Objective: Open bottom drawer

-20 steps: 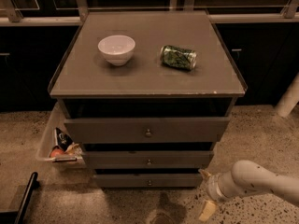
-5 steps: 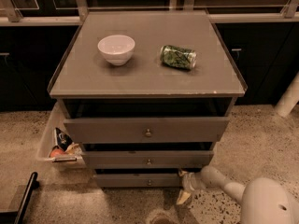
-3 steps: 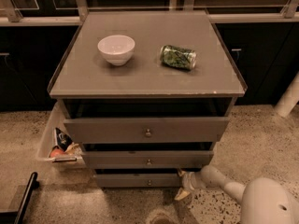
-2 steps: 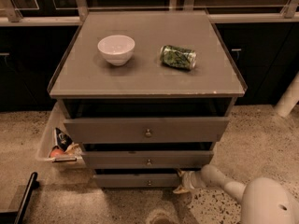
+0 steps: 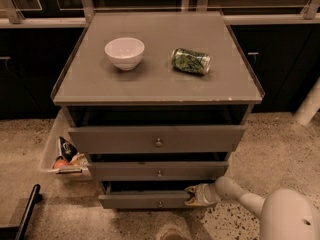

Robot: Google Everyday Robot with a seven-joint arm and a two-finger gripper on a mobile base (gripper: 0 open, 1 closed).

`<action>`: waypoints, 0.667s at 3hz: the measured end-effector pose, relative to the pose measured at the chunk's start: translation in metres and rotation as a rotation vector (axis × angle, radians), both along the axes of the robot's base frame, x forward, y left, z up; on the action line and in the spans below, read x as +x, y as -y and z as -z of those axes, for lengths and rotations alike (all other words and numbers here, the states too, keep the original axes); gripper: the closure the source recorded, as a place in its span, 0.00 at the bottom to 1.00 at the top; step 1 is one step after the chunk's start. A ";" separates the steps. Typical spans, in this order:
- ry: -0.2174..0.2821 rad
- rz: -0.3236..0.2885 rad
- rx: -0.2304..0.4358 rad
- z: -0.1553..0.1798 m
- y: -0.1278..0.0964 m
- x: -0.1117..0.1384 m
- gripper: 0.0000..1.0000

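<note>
The bottom drawer (image 5: 142, 200) is the narrow grey front lowest in the cabinet, with a small round knob (image 5: 160, 203) at its centre. It stands out a little from the cabinet, with a dark gap above it. My gripper (image 5: 196, 195) is low near the floor, at the right end of this drawer front and touching or nearly touching its top right corner. My white arm (image 5: 280, 216) reaches in from the lower right.
Above are the middle drawer (image 5: 158, 171) and the tall top drawer (image 5: 157, 139), both slightly out. A white bowl (image 5: 124, 52) and a green can (image 5: 190, 61) lie on the cabinet top. A bin with snack packets (image 5: 64, 156) stands at the left. A dark bar (image 5: 26, 211) lies on the floor.
My gripper has closed in from the right onto the right end of the bottom drawer front. The drawer front now sits a little further forward, lower in view.
</note>
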State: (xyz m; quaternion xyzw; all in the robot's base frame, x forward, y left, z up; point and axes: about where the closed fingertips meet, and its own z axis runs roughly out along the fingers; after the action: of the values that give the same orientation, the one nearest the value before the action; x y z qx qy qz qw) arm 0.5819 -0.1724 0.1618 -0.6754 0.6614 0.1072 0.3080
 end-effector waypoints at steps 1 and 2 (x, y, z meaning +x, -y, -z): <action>0.000 0.000 0.000 0.000 0.000 0.000 0.86; 0.000 0.000 0.000 0.000 0.000 0.000 0.63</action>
State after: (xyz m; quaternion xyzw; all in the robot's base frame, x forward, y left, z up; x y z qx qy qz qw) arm 0.5819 -0.1723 0.1619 -0.6754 0.6614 0.1073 0.3080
